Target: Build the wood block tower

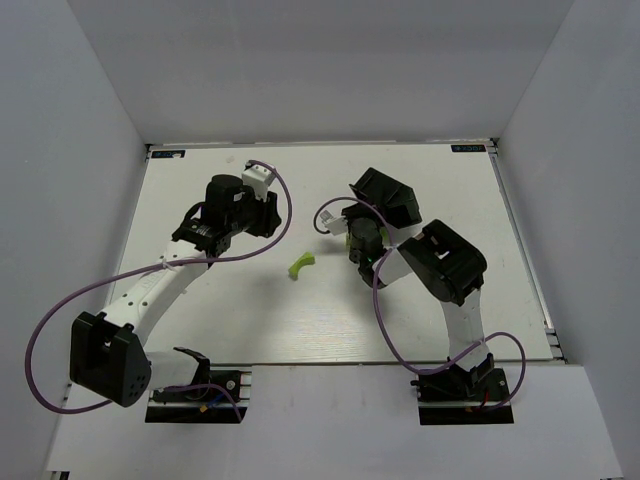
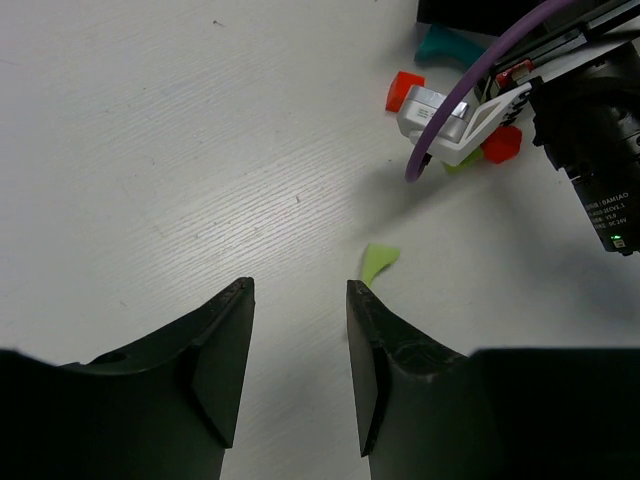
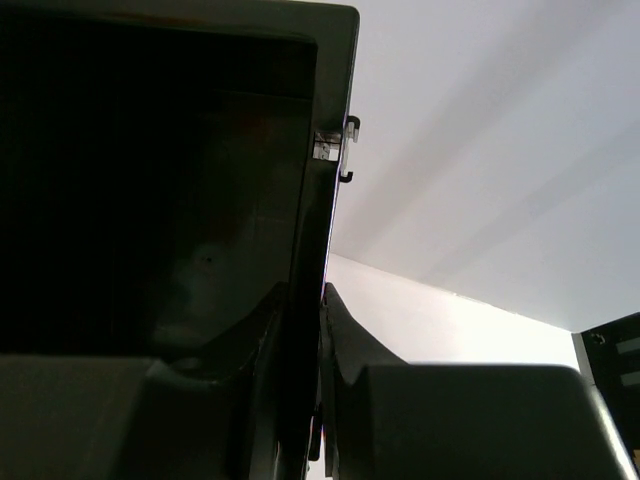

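No wood block tower shows as a column in any view. Loose pieces lie on the white table: a lime-green piece (image 1: 302, 264) (image 2: 378, 262), two red blocks (image 2: 404, 90) (image 2: 502, 145) and a teal piece (image 2: 445, 45). My left gripper (image 1: 268, 215) (image 2: 298, 285) hovers high over the table, open, with nothing between its fingers; the lime piece lies just ahead of its right fingertip. My right gripper (image 1: 358, 245) (image 3: 322, 290) is shut on the wall of the black tray (image 1: 385, 195) (image 3: 150, 200), which it holds tilted above the red blocks.
The right arm's wrist (image 2: 600, 130) and its purple cable (image 2: 470, 80) hang over the cluster of blocks. White walls enclose the table (image 1: 200, 320) at the back and sides. Both arm bases sit at the near edge.
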Robot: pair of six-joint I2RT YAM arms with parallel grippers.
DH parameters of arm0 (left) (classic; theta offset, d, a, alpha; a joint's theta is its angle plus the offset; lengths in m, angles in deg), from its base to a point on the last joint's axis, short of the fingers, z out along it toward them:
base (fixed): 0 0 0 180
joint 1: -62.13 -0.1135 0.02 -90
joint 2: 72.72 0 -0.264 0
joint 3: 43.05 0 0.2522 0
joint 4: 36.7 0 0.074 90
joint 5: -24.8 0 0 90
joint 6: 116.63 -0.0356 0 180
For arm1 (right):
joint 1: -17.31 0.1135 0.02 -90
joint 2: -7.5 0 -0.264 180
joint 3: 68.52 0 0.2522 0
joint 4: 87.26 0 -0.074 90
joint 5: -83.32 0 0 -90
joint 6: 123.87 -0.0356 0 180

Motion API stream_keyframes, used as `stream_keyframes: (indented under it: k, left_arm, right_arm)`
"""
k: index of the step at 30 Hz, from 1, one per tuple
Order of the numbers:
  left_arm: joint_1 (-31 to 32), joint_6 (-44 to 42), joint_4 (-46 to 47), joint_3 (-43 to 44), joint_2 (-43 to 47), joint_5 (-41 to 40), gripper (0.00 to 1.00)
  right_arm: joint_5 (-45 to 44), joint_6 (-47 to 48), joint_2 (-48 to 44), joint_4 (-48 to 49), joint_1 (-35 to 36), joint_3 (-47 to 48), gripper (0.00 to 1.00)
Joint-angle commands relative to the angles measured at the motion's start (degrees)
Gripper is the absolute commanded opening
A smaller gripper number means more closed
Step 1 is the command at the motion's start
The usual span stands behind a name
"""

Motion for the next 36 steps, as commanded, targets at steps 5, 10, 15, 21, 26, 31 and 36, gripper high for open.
stream_keyframes:
  k: [5, 10, 15, 21, 26, 31, 36]
  left_arm:
    - [0.2, 0.0, -0.5, -0.3, 2.3, -0.9, 0.55]
    - [0.2, 0.0, -0.5, -0.9, 1.3, -0.9, 0.59]
    - [0.2, -0.6, -1.0, -0.9, -0.8, -1.4, 0.63]
    - [0.2, -1.1, -1.0, -0.9, -1.9, -1.4, 0.66]
    - [0.2, -1.1, -1.5, -0.9, -3.0, -0.9, 0.67]
    - [0.2, -1.6, -4.4, 0.4, -5.2, -1.6, 0.67]
    - [0.2, -2.1, -5.0, 1.1, -6.5, -0.3, 0.67]
  right_arm:
    - [0.3, 6.3, -4.8, 36.6, 0.2, 1.9, 0.0]
    - [-0.6, 4.2, -6.8, 36.5, -2.9, 2.6, 0.0]
    - [-5.0, -6.6, -11.1, 18.6, -8.1, 3.7, 0.0]
    - [6.4, -79.9, -23.1, -64.1, -21.8, 19.3, 0.0]
    - [21.0, -92.8, -20.8, -81.0, -28.0, 26.6, 0.0]
    - [36.8, -101.7, -12.9, -94.0, -35.4, 35.2, 0.0]
    - [46.4, -104.1, -9.8, -98.1, -38.8, 37.5, 0.0]
